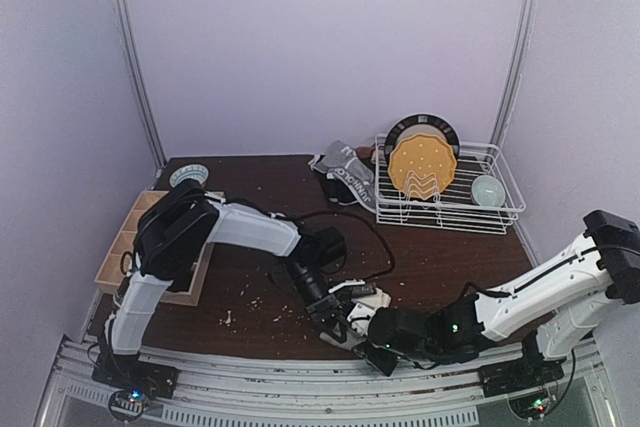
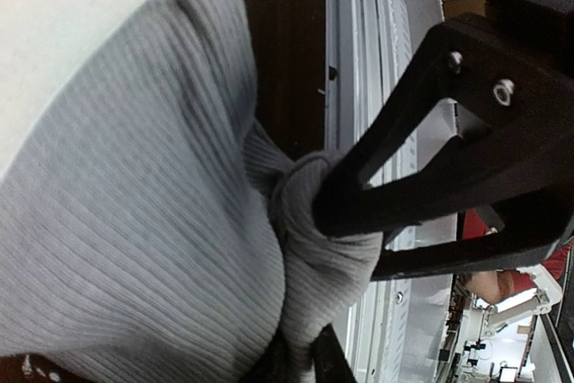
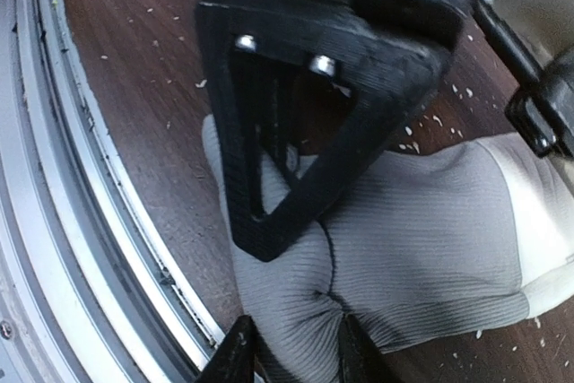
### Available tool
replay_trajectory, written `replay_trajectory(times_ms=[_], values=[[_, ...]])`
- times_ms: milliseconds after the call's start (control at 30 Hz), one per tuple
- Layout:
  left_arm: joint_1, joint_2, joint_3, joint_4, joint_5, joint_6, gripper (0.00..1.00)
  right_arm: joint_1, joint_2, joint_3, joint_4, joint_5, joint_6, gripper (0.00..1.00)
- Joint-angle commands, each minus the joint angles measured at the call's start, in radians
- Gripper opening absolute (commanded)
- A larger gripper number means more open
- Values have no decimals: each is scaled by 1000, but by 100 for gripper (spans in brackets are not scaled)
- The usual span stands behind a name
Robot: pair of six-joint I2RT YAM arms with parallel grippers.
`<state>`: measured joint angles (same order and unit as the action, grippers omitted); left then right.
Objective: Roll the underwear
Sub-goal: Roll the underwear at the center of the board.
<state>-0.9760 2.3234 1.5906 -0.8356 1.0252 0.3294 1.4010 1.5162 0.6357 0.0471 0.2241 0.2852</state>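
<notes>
While the left tool (image 2: pixel 300 361) and right tool (image 3: pixel 296 352) pinch one grey brief (image 3: pixel 421 221), one lettered brief (image 1: pixel 345 169) lies by the rack (image 1: pixel 500 209).

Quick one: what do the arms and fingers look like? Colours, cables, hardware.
Left arm and right arm: white link shells, black joint housings. A black cable loops off the left arm. The fingers are black open triangular frames, each with two silver screws.

Ribbed grey knit cloth underwear (image 3: pixel 421 221), matt dk wood table (image 1: pixel 250 197), white wire metal rack (image 1: pixel 450 217)
</notes>
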Motion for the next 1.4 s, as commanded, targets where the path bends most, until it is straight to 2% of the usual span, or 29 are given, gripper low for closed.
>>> replay_trajectory(times_ms=[0,67,100,167,233,267,300,333,500,633,700,833,900,967,1067,1167,1233,1300,1367], values=[[9,-4,-6,25,-39,8,12,-9,34,-26,-39,-13,68,25],[10,-24,-20,49,-51,-5,17,-11,42,-26,-39,-17,81,17],[10,-32,-24,56,-59,-9,29,-11,45,-29,-31,-23,86,13],[10,-52,-38,77,-85,-25,42,-10,46,-41,-13,-32,97,6],[13,-77,-64,112,-116,-47,72,-11,37,-58,10,-44,104,1],[18,-93,-84,134,-136,-64,81,-10,30,-66,18,-46,109,0],[20,-117,-104,163,-169,-87,95,-10,21,-73,24,-50,113,0],[22,-142,-130,195,-214,-117,97,-11,17,-81,26,-59,115,0],[58,-262,-280,370,-448,-245,98,-14,-5,-108,38,-66,122,0],[103,-346,-395,537,-505,-350,98,-16,-6,-117,52,-72,123,0],[103,-365,-413,565,-562,-369,97,-17,-4,-121,65,-72,122,0],[105,-437,-481,650,-765,-427,98,-38,-11,-133,96,-111,137,0],[105,-526,-561,754,-866,-452,98,-67,-27,-152,127,-161,151,0],[85,-626,-684,905,-1027,-457,98,-108,-44,-175,169,-233,171,0],[38,-766,-879,1179,-1156,-370,98,-179,-68,-200,217,-359,204,0],[4,-840,-970,1310,-1125,-302,98,-265,-80,-218,253,-476,241,0],[3,-864,-994,1345,-1029,-306,98,-311,-77,-233,285,-545,273,0],[15,-876,-994,1309,-903,-328,98,-352,-68,-244,314,-611,302,0],[38,-867,-1045,1412,-757,-369,98,-386,-49,-245,339,-683,325,0]])
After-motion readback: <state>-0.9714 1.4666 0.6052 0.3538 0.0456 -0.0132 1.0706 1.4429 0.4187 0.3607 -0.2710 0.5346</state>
